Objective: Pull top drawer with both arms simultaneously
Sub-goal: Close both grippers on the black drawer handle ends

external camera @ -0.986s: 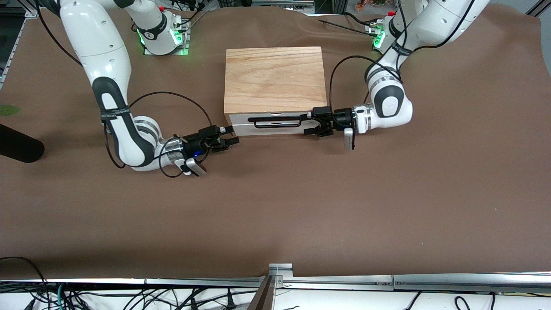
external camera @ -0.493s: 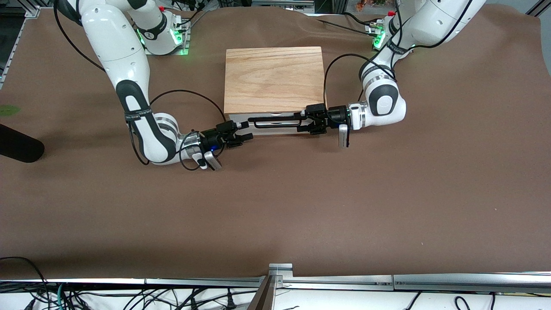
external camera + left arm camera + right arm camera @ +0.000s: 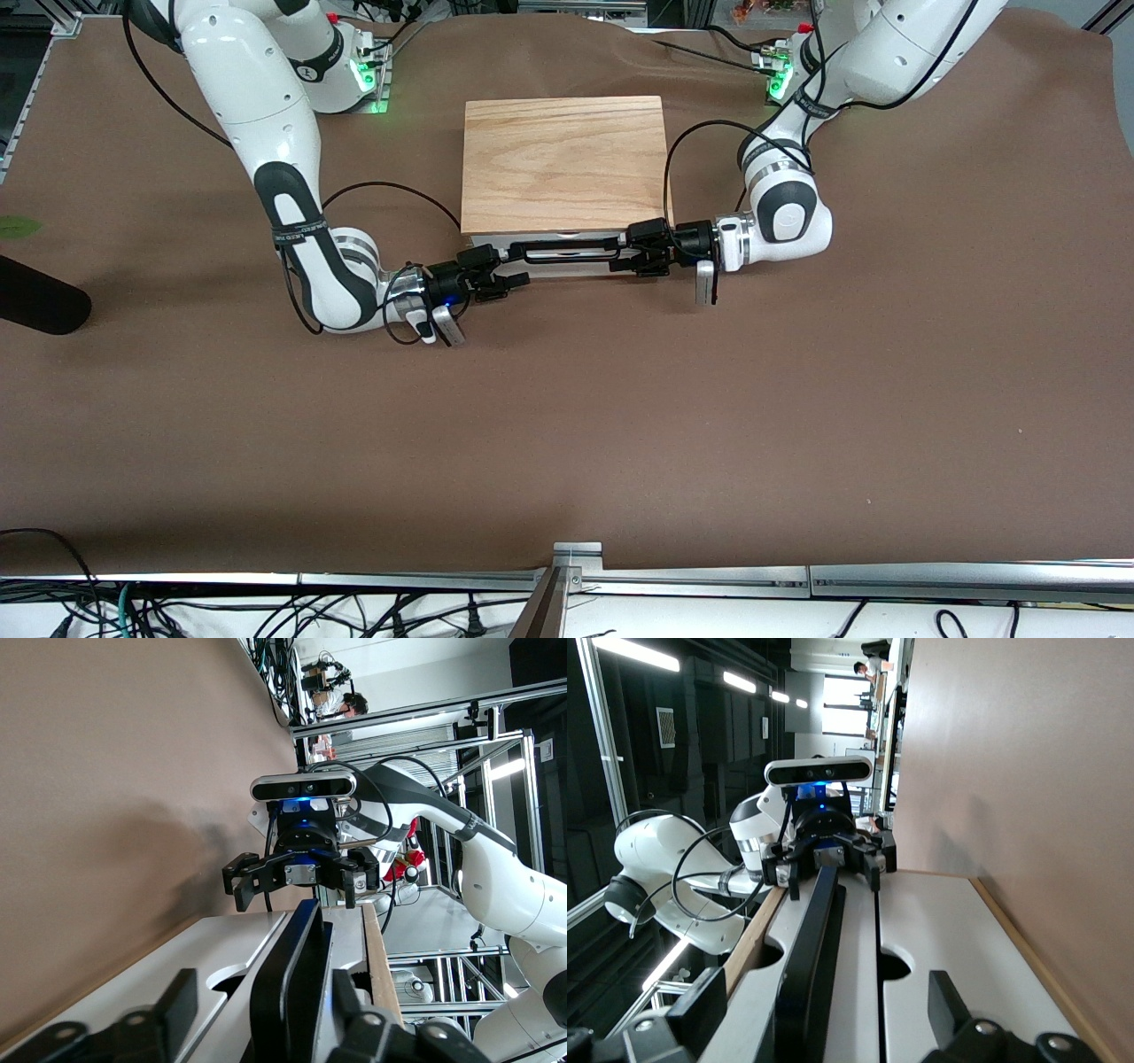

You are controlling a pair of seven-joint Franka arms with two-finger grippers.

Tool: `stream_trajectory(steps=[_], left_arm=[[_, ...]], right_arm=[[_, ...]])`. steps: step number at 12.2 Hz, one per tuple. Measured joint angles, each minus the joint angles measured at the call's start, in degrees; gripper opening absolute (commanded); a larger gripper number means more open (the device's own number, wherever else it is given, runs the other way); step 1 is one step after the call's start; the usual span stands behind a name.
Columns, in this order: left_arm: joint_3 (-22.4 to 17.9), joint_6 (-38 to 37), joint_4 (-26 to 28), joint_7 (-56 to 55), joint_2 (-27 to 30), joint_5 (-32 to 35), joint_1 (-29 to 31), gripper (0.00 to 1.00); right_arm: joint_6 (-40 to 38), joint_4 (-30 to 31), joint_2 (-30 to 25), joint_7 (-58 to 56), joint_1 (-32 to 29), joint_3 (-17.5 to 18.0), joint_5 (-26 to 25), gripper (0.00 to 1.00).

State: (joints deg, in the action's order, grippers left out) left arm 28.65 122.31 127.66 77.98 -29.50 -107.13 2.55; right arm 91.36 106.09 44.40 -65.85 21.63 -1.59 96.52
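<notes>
Top drawer (image 3: 549, 263) of the light-wood box (image 3: 564, 164) sits shut at mid-table, its black wire handle (image 3: 567, 251) flanked by the left gripper (image 3: 625, 253) and right gripper (image 3: 514, 268), jaws spread around each end but not yet clenched. Unequal closing or pulling could skew the drawer, jam it, or drag the box.

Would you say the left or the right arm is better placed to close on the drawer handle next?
Left, narrowly: the left gripper already straddles its end of the black handle, fingers open. The right gripper is only reaching the handle's other end, also open.
</notes>
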Motion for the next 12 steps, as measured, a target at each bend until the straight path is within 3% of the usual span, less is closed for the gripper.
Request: stream_trajectory(steps=[3, 5, 6, 12], left_arm=[[0.16, -0.02, -0.12, -0.01, 0.00, 0.00, 0.00, 0.55], [0.16, -0.05, -0.11, -0.01, 0.00, 0.00, 0.00, 0.55], [0.15, -0.36, -0.10, -0.01, -0.02, 0.00, 0.02, 0.55], [-0.22, -4.91, 0.18, -0.02, -0.73, -0.01, 0.74, 0.49]], right_arm=[[0.63, -0.01, -0.31, -0.08, 1.24, 0.00, 1.19, 0.86], [0.64, -0.01, -0.40, -0.08, 1.24, -0.03, 1.19, 0.68], [0.64, -0.01, -0.42, -0.09, 1.24, -0.03, 1.19, 0.65], [0.60, 0.72, -1.64, -0.09, 1.24, -0.03, 1.19, 0.65]])
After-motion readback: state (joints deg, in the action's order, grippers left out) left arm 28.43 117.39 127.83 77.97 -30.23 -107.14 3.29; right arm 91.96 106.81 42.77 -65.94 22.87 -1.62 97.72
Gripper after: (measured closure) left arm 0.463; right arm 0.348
